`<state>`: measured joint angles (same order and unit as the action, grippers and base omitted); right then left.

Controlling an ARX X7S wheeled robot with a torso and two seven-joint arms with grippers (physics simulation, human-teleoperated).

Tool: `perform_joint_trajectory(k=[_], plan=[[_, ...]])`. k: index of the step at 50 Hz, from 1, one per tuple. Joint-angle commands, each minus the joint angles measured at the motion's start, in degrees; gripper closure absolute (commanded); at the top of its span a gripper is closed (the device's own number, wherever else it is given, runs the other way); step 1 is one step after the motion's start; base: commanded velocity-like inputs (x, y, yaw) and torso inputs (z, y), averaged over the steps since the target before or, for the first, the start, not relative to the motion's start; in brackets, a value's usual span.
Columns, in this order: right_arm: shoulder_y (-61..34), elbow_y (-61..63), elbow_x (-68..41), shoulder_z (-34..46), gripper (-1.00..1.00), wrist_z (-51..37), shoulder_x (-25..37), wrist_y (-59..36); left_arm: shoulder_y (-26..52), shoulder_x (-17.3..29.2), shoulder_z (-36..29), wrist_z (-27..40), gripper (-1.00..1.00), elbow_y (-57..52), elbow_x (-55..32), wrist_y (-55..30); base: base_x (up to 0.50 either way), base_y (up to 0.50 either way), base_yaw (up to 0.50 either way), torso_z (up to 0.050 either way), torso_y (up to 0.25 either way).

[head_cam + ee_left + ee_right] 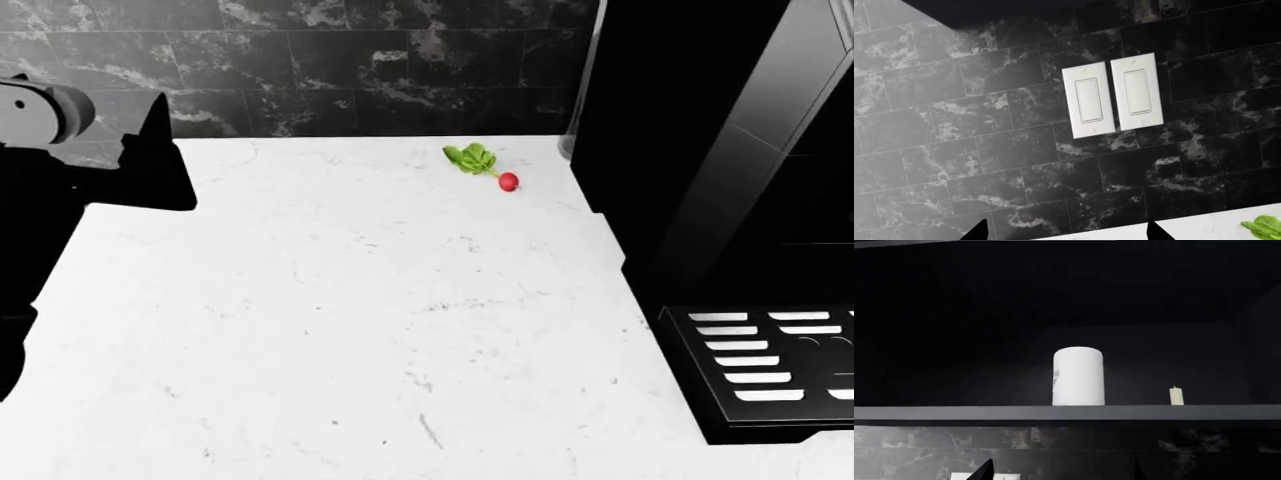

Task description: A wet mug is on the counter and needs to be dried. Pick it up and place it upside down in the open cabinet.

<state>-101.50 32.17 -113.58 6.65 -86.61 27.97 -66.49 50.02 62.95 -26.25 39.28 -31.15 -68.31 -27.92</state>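
The white mug (1078, 376) stands on the shelf (954, 413) of the dark open cabinet, seen only in the right wrist view. Its top looks closed, a faint dark print shows on one side, and no handle shows. My right gripper (1062, 472) is open and empty, below and in front of the shelf, apart from the mug. My left gripper (1066, 234) is open too, with nothing between its fingertips, and faces the black tiled wall above the counter (334, 330). The left arm (80, 170) is a dark shape at the head view's left edge.
A red radish with green leaves (483, 166) lies near the back of the counter. A black coffee machine (707, 200) with a drip tray (767, 365) fills the right side. Two white wall switches (1113, 96) sit on the tiles. A small cream candle (1176, 396) stands beside the mug.
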Motion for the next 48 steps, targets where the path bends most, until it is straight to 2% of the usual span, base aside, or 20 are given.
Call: perform_joint_trajectory(k=[1,24,38,48], plan=[[12.3,6.8,-0.9,-0.9,-1.0,0.2,4.5,5.6,-0.5,0.3,0.3,0.5,-1.0,-1.2,-0.1,0.3,0.0,0.0,0.0,0.0,0.0],[25.7,12.4,3.2,-5.1,-1.0,5.7,6.2,6.4,-1.3,-0.4,0.0,-0.3,-1.0,-0.6,0.7,0.8,0.0,0.0,0.0,0.0,0.0],[38.9,13.4,8.1,-10.7,-1.0,11.1,5.3,8.0,-1.3,0.1,0.2,0.4,-1.0,-1.9,0.3,0.4,0.0,0.0,0.0,0.0,0.0],[42.6,15.5,9.2,-11.8,-1.0,12.2,5.3,8.3,-2.5,0.1,0.3,0.2,-1.0,-1.8,0.7,1.4,0.0,0.0,0.0,0.0,0.0]])
